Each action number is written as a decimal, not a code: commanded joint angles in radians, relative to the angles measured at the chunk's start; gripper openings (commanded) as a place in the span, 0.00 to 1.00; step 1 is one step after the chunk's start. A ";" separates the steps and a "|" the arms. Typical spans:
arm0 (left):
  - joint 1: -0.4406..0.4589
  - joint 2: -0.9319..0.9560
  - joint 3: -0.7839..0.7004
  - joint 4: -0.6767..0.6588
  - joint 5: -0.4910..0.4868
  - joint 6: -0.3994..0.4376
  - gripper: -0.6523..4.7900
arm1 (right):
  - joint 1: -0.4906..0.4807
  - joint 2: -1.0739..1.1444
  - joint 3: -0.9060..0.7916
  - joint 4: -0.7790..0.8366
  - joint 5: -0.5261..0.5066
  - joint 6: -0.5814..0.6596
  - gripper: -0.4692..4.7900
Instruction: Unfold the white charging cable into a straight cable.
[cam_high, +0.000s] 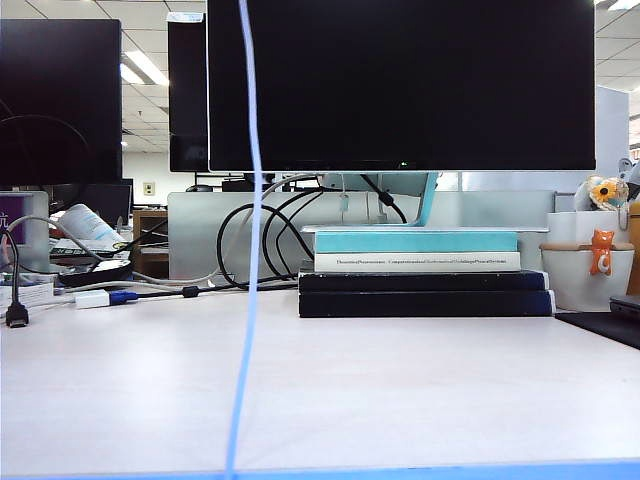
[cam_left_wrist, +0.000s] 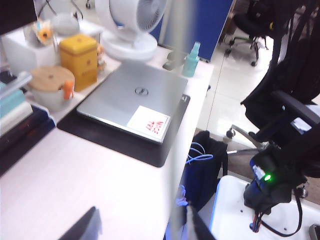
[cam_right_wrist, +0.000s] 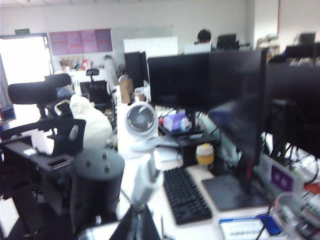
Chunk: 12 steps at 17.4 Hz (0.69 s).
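Note:
The white charging cable (cam_high: 245, 230) hangs as a blurred, nearly straight vertical line close to the exterior camera, running from the top edge to the bottom edge. Neither gripper shows in the exterior view. In the left wrist view my left gripper (cam_left_wrist: 141, 216) has its jaws half open, and the cable (cam_left_wrist: 175, 100) runs as a pale streak just beside one finger (cam_left_wrist: 196, 229). In the right wrist view my right gripper (cam_right_wrist: 136, 214) is held up in the air and shut on the cable's white plug end (cam_right_wrist: 145, 184), which sticks out past the fingertips.
A stack of books (cam_high: 425, 272) stands under the big monitor (cam_high: 400, 85), with black cables (cam_high: 262, 240) and a white adapter block (cam_high: 92, 298) to its left. A closed laptop (cam_left_wrist: 132, 102), a fan (cam_left_wrist: 131, 25), a yellow box (cam_left_wrist: 79, 57) and a keyboard (cam_right_wrist: 187, 196) lie nearby.

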 joint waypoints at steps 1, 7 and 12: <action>-0.001 0.019 -0.004 -0.008 -0.003 0.023 0.55 | -0.059 -0.007 0.045 0.022 -0.003 0.024 0.08; -0.001 0.019 -0.005 -0.037 -0.005 0.035 0.55 | -0.232 -0.041 0.068 0.015 -0.006 0.024 0.08; -0.001 0.019 -0.005 -0.095 -0.002 0.034 0.55 | -0.447 -0.050 0.068 -0.055 0.032 -0.030 0.08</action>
